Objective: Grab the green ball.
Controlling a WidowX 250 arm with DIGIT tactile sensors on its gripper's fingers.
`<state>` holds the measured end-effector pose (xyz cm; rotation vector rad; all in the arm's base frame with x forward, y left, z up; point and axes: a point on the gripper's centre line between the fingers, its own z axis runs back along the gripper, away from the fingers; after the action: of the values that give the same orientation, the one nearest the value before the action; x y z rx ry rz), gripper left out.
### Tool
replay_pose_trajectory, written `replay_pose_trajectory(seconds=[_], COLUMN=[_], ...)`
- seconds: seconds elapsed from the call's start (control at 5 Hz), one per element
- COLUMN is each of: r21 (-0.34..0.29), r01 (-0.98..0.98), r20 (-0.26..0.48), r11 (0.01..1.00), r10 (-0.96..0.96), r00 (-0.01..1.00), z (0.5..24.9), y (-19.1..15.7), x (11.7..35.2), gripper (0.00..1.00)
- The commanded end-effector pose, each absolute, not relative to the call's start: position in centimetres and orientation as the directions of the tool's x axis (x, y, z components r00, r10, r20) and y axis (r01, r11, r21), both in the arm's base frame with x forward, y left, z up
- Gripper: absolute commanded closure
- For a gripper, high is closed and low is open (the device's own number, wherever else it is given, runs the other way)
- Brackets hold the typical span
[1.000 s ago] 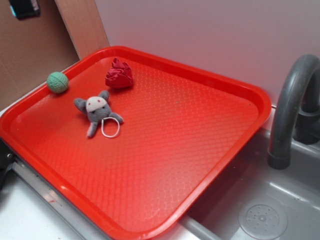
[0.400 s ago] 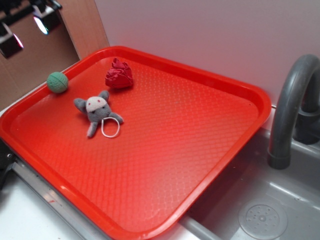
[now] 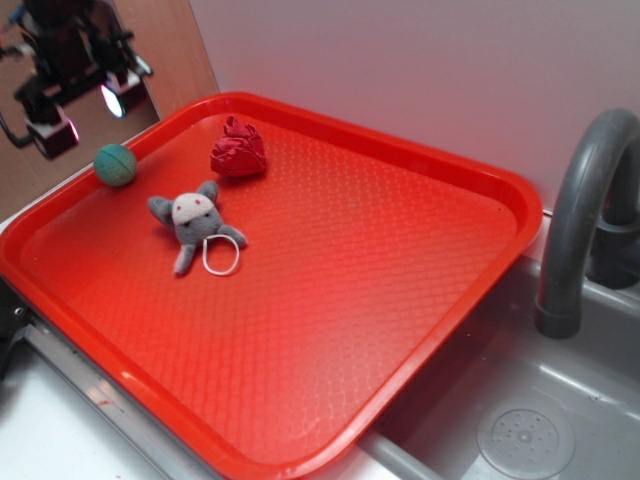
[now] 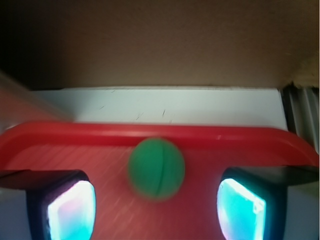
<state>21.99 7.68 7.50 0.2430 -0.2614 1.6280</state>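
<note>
Since my gripper [image 4: 156,202] gapes wide, green ball [image 4: 156,169] centred between pads: light, soft, rollable; pinch its middle.

Green ball [image 3: 115,165] [image 4: 157,168]: small, round, mint-green, ribbed like wound yarn, with one dark groove running across its face. It rested free on the red tray [image 3: 400,260], close to the rim. It lay just below the gripper [image 3: 85,115], centred between the two spread fingers [image 4: 72,210], touching neither.
</note>
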Motion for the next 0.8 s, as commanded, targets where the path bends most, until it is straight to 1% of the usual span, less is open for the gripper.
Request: replay_pose_trajectory(seconds=[0.0,0.2,0.4,0.6], r21=[-0.01,0.032,0.024,0.019], r01=[-0.996,-0.999,-1.0,-0.999], r20=[0.401,0.423,0.44,0.435], r11=[-0.09,-0.04,-0.011,0.031], r10=[0.912,0.906,0.898,0.9], r00=[-0.086,-0.022,0.001,0.036], z=[5.3,4.6,5.0,5.8], y=[9.7,9.0,8.4,7.7], x=[21.9,22.8,23.1,23.1], gripper=[0.0,0.0,1.0,1.0])
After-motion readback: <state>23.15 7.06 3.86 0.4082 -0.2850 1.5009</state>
